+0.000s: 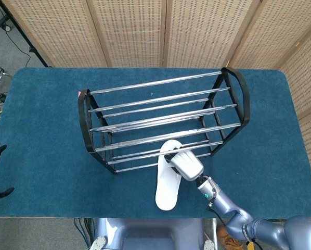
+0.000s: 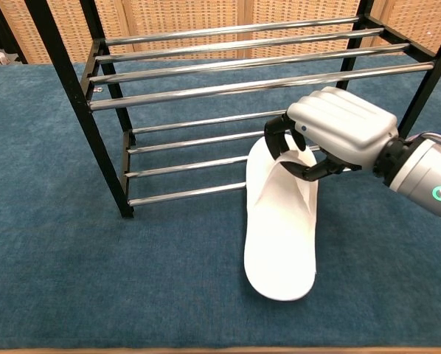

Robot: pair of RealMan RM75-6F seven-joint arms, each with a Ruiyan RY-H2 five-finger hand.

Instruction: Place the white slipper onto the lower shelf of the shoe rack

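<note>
Your right hand [image 2: 338, 136] grips the slipper [image 2: 279, 221] by its strap; its toe is already past the rack's front bar [image 2: 183, 193].

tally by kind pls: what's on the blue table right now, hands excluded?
White foam slipper: 1, toe end at the rack's lower rails, held by the right hand
Black-framed shoe rack with chrome rails: 1
Total: 2
</note>
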